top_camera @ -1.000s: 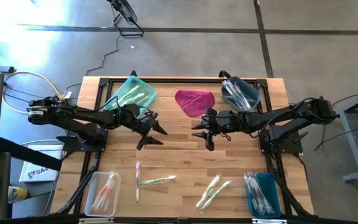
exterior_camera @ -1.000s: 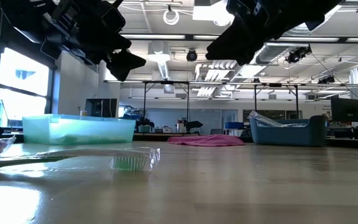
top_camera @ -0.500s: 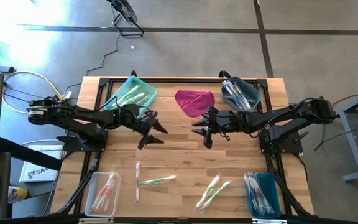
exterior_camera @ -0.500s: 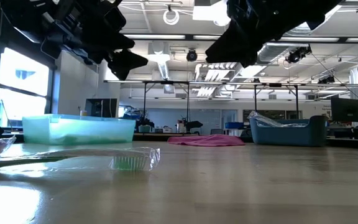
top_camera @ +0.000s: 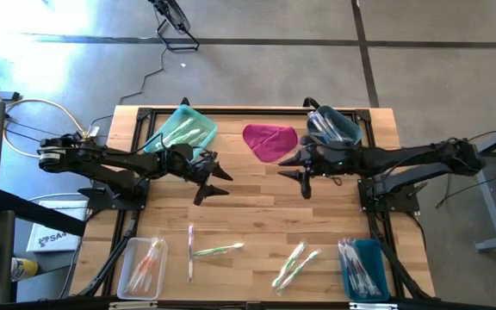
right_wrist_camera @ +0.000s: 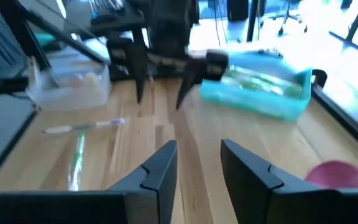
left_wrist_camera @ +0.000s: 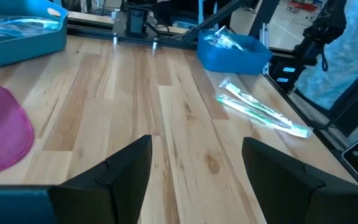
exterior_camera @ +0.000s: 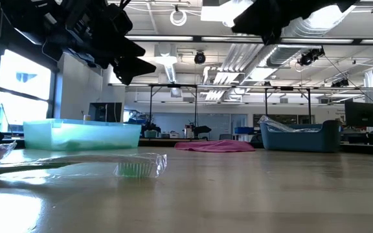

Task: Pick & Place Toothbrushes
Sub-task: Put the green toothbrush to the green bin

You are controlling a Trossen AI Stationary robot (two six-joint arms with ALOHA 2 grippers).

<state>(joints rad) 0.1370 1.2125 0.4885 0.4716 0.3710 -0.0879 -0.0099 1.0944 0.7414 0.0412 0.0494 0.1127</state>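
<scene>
Roughly: loose toothbrushes lie flat, axes mixed — left gripper spread, empty; right gripper part-spread, empty.

A light wooden plank table framed in black metal stands on a grey concrete floor crossed by dark seam lines, with a bright patch of light at one end. Behind the table lies a large open hall: a white ceiling with pipes, ducts and round lamps, tall bright windows on one side, and black metal frames farther back.
</scene>
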